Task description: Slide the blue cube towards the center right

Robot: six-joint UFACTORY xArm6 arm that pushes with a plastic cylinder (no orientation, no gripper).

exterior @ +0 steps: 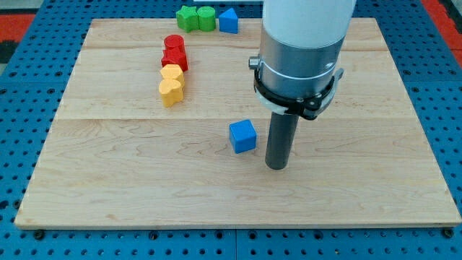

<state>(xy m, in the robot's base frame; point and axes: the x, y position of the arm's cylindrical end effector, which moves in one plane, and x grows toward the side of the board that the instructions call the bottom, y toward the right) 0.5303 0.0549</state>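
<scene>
My tip is resting on the wooden board, just right of the blue cube near the middle; being a bare rod, it is gripping nothing. Standing there, it is likely needing to circle round to the cube's left before pushing rightward. Blue pegboard is surrounding the board.

This is looking like a robotics lab bench rather than a home or shop. A pale wooden board is serving as the desk, lying on blue perforated matting with red matting showing at the top corners. An industrial robot arm is hanging over small coloured toy blocks.
</scene>
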